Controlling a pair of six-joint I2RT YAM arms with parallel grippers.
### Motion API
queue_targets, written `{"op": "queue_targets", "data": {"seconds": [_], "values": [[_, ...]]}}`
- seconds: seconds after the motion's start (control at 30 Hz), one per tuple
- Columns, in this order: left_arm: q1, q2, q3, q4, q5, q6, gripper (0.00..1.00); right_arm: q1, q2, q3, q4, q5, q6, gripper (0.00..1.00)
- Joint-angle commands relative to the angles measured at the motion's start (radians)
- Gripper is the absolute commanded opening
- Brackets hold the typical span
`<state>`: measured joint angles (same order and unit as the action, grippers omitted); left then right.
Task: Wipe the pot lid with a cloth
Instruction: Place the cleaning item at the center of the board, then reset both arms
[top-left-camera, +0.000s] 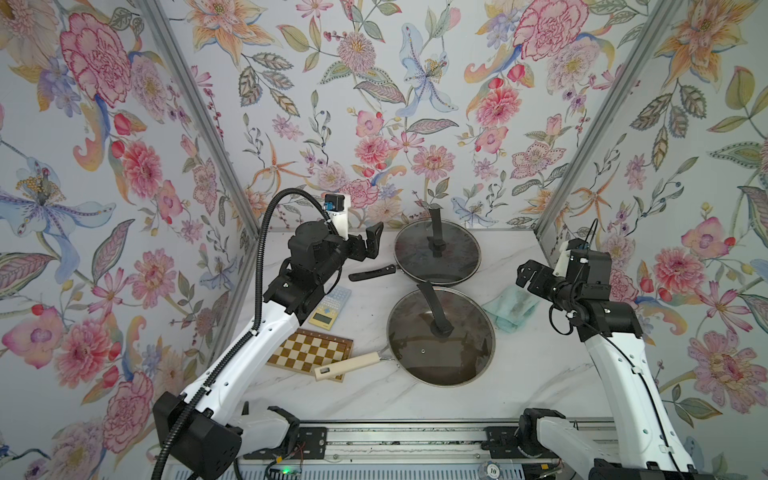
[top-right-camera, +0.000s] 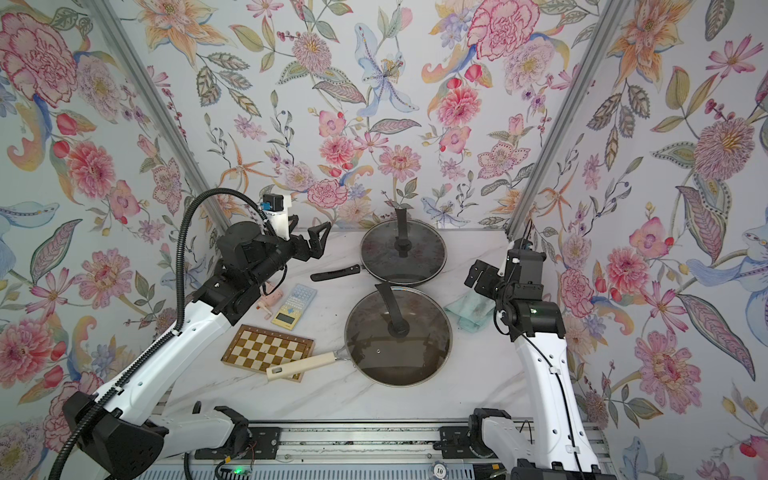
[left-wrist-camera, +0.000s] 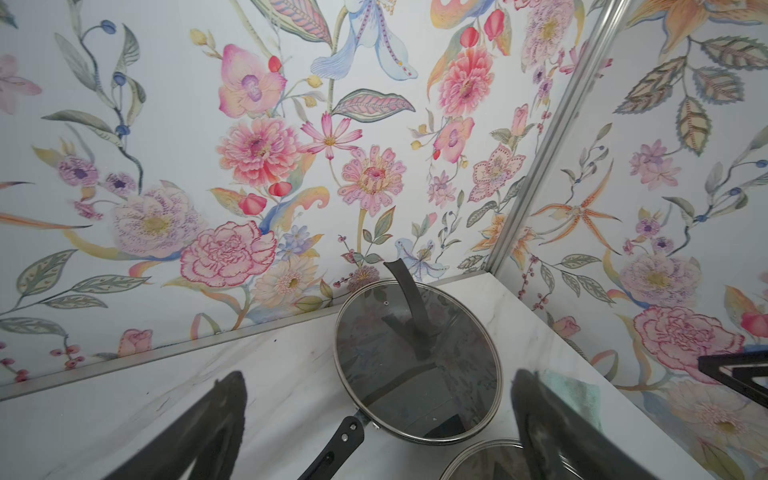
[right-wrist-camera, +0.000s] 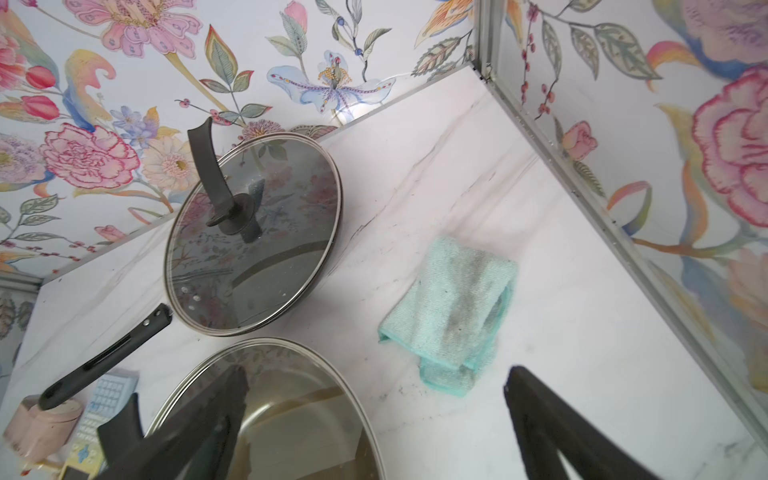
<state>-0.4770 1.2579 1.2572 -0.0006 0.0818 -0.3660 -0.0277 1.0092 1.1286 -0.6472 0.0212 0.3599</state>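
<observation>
Two glass pot lids with black handles rest on pans in both top views: a near lid (top-left-camera: 440, 336) on a cream-handled pan and a far lid (top-left-camera: 436, 257) on a black-handled pan. The mint-green cloth (top-left-camera: 509, 309) lies folded and grey-stained on the table, right of the near lid. My right gripper (top-left-camera: 527, 277) hovers open high above the cloth's far edge, holding nothing. In the right wrist view the cloth (right-wrist-camera: 453, 311) lies ahead of the open right gripper (right-wrist-camera: 376, 374). My left gripper (top-left-camera: 368, 246) hangs open and empty, left of the far lid (left-wrist-camera: 415, 361).
A chessboard (top-left-camera: 309, 353) lies under the cream pan handle (top-left-camera: 347, 365). A pale blue calculator (top-left-camera: 330, 307) and a small pink object (top-right-camera: 272, 301) sit by the left arm. Flowered walls close in three sides, and a metal rail (top-left-camera: 399, 440) runs along the front.
</observation>
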Motion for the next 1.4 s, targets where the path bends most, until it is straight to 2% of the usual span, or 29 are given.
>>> {"op": "queue_targets", "data": {"seconds": [0.0,0.07,0.17,0.27,0.4,0.5,0.6,0.7,0.83,0.93,0.97,1.03,1.1,1.2,1.23,1.37], "values": [[0.017,-0.083,-0.050,-0.019,-0.242,0.079,0.99,-0.002,-0.056,-0.113,0.107,0.137,-0.073,0.99],[0.047,-0.137,-0.122,-0.029,-0.384,0.112,0.99,-0.001,-0.110,-0.210,0.211,0.202,-0.113,0.99],[0.110,-0.238,-0.297,0.044,-0.507,0.174,0.99,0.004,-0.202,-0.376,0.397,0.273,-0.188,0.99],[0.195,-0.328,-0.509,0.199,-0.522,0.213,0.99,0.004,-0.267,-0.542,0.594,0.336,-0.259,0.99],[0.279,-0.383,-0.810,0.487,-0.515,0.326,1.00,0.003,-0.265,-0.631,0.671,0.384,-0.293,0.99],[0.311,-0.356,-1.000,0.752,-0.542,0.386,0.99,0.003,-0.242,-0.662,0.701,0.382,-0.289,0.99],[0.353,-0.271,-1.103,0.922,-0.556,0.324,0.99,-0.001,-0.211,-0.681,0.736,0.362,-0.278,0.99],[0.381,-0.141,-1.155,1.121,-0.508,0.257,1.00,-0.008,-0.153,-0.679,0.751,0.328,-0.268,0.99],[0.378,0.102,-1.150,1.383,-0.507,0.300,1.00,-0.011,-0.095,-0.692,0.817,0.302,-0.252,0.99],[0.388,0.204,-1.109,1.400,-0.427,0.317,0.99,-0.018,-0.046,-0.706,0.881,0.271,-0.247,0.99],[0.388,0.256,-1.109,1.460,-0.400,0.329,0.99,-0.018,-0.027,-0.713,0.905,0.271,-0.247,0.99],[0.388,0.343,-1.095,1.513,-0.397,0.343,0.99,-0.018,0.003,-0.728,0.960,0.275,-0.250,0.99],[0.390,0.274,-1.033,1.315,-0.405,0.315,0.99,-0.018,0.024,-0.748,1.025,0.267,-0.259,0.99],[0.391,0.331,-1.057,1.445,-0.407,0.337,1.00,-0.018,0.056,-0.792,1.159,0.244,-0.292,0.99],[0.390,0.316,-1.051,1.401,-0.406,0.326,0.99,-0.017,0.072,-0.802,1.185,0.248,-0.294,0.99],[0.391,0.319,-1.056,1.424,-0.408,0.331,0.99,-0.009,0.163,-0.832,1.307,0.235,-0.318,0.99]]}}
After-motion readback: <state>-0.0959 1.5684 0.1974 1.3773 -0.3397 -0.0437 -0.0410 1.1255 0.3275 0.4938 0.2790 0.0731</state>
